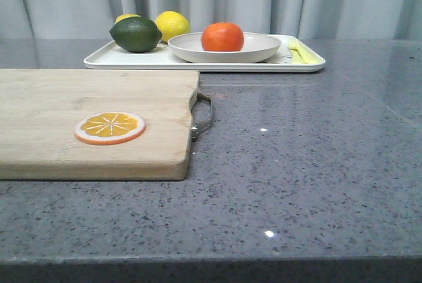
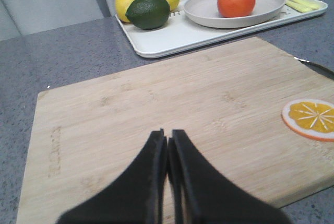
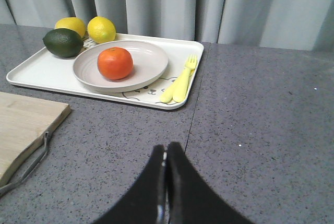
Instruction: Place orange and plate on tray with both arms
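With my left gripper and right gripper both pinched closed and empty, I judge placing done: the orange sits in the plate mid-tray at the desk's far edge, so nothing remains but parking.

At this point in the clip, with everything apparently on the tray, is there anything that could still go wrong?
Little, as far as I can judge. The orange sits loose in the shallow plate, so a knock to the tray might roll it out. The lime and lemons crowd one end, near the rim. Both grippers are shut and well back from the tray.
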`<state>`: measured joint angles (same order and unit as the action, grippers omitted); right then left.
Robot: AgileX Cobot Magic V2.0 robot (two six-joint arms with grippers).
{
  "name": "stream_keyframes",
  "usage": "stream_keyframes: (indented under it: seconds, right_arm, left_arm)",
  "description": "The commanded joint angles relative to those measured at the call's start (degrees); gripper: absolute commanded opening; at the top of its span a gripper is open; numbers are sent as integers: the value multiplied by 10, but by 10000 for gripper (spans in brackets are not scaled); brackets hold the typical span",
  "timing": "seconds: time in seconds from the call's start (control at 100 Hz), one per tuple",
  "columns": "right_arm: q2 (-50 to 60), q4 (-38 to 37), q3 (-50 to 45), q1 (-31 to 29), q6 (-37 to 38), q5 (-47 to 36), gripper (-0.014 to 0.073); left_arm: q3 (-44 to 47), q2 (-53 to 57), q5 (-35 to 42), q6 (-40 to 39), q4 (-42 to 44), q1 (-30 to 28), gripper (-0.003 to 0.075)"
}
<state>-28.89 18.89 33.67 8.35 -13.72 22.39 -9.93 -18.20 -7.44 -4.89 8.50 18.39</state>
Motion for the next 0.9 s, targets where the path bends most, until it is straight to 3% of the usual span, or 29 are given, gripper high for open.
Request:
stream_keyframes:
  seconds: [0.0, 0.4, 0.72, 0.89]
  right_arm:
    - [0, 3, 15, -4, -4, -47, -67]
    - [0, 3, 15, -4, -4, -47, -67]
    - [0, 3, 15, -4, -4, -46, -67]
    - [0, 3, 15, -4, -4, -46, -67]
  left_arm:
    - [13, 33, 54, -7, -14, -21, -19]
    - [94, 172, 53, -7, -26, -101, -19]
    - [104, 204, 32, -4, -37, -114, -19]
    - [104, 204, 32, 41, -42, -114, -19]
